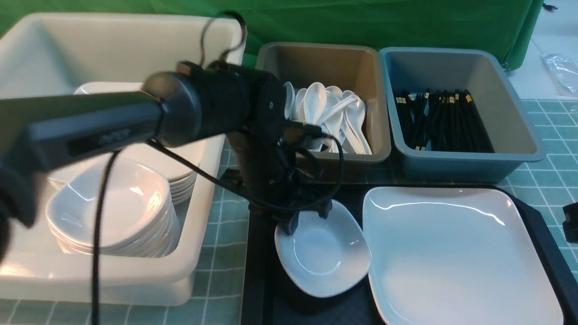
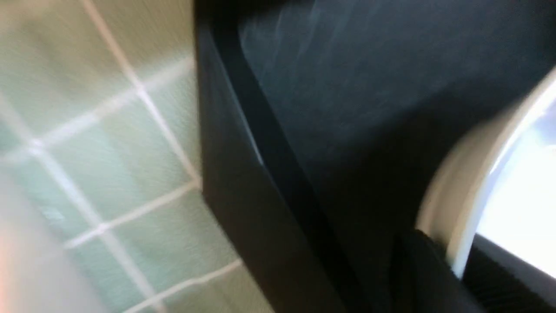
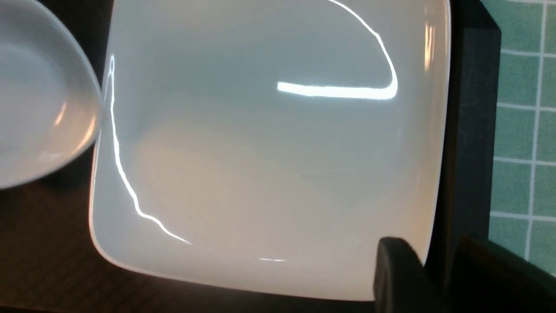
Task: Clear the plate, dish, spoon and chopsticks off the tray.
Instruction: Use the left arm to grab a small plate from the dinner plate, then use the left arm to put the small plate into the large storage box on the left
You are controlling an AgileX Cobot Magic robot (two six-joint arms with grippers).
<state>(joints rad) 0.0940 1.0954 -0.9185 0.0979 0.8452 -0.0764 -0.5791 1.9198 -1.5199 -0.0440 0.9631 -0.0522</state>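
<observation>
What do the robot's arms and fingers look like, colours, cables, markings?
The left arm is a dark grey tube with a rounded black joint, a blurred pale marking on its side and loose black cables looping off it. Its fingers look dark blue-grey. The right gripper shows only dark, blunt fingers.

White plate (image 1: 456, 253) and dish (image 1: 323, 253) lie side-by-side on black tray (image 1: 258, 280).

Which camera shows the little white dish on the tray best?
The front view: the dish shows nearly whole, beside the big plate. The right wrist view catches only one edge; the left wrist view shows just a blurry rim.
</observation>
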